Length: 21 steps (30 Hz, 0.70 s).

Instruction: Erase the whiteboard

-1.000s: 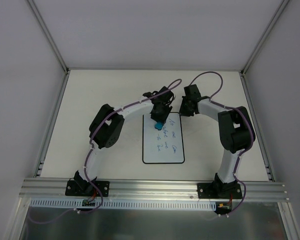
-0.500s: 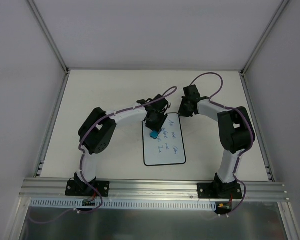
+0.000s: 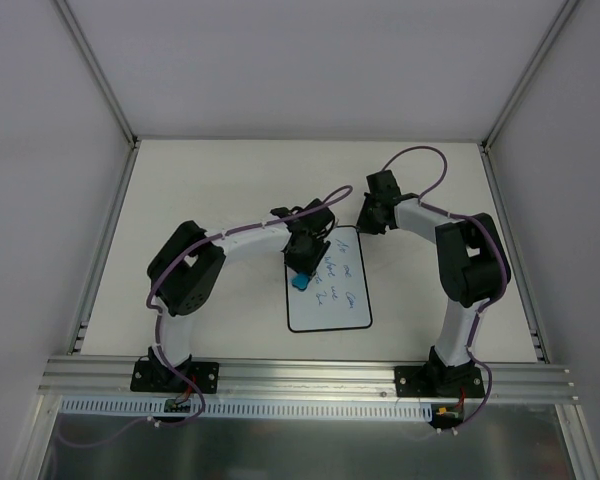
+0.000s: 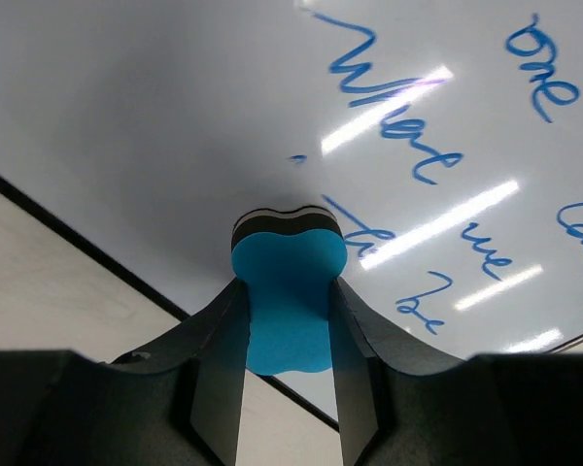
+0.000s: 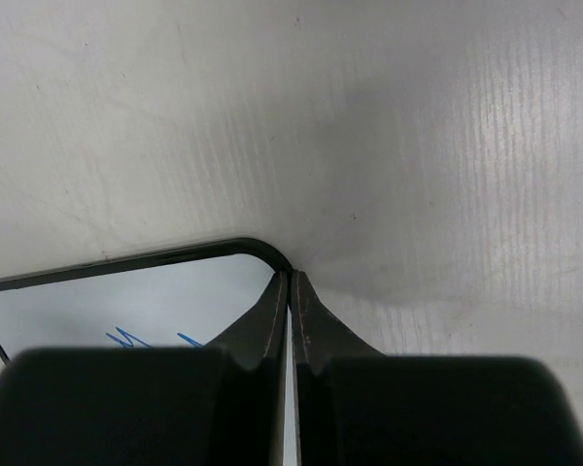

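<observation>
- The whiteboard (image 3: 342,312) lies flat on the table (image 3: 200,190) between the arms, with blue writing (image 4: 398,146) across most of it
- The left gripper (image 4: 288,291) is clamped on the blue eraser (image 4: 290,254), whose edge meets the board near its left rim; a stroke from here could run off that rim and miss the words
- The right gripper (image 5: 291,283), fingers pressed together and holding nothing, sits at the board's far right corner, seemingly pinning it; if it slips, wiping could drag the board
- Too light a press would likely smear the ink
</observation>
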Available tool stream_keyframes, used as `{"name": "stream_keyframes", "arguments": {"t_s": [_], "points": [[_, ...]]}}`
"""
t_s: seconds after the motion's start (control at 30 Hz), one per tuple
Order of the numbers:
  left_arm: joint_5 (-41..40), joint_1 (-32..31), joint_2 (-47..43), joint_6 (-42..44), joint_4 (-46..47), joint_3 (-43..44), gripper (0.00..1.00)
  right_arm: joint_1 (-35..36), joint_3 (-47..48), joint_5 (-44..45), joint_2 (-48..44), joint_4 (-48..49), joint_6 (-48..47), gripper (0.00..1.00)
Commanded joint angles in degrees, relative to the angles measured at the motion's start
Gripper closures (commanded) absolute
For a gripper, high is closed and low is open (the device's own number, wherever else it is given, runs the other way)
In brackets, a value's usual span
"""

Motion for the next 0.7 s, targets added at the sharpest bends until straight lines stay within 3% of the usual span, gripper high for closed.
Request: {"name": "stream_keyframes", "arguments": {"t_s": [0.0,0.2,0.4,0.5,0.67], "points": [[0.2,-4.6,3.7,-0.9,-3.8,4.5,1.00,0.2,-2.0,3.1,1.2,-5.5,0.8,1.00],[0.5,-7.0,7.0,-2.7,-3.8,5.3,1.00,0.2,-2.1,3.0,1.1,-5.5,0.5,1.00],[-1.4,-2.1,6.7,-6.1,-3.7,2.4,1.00,-1.0,-3.6,3.1,-1.8,-5.6,0.0,0.94],[-2.4,0.1,7.0,-5.8,-3.7,2.9,1.00,-2.1,-5.4,2.8,-5.1,-5.6,-1.3,0.87],[-3.0,3.7,8.6,-6.0,-3.7,6.8,1.00,-2.9,-9.3,1.8,-12.6,-5.9,-5.1,0.63]]}}
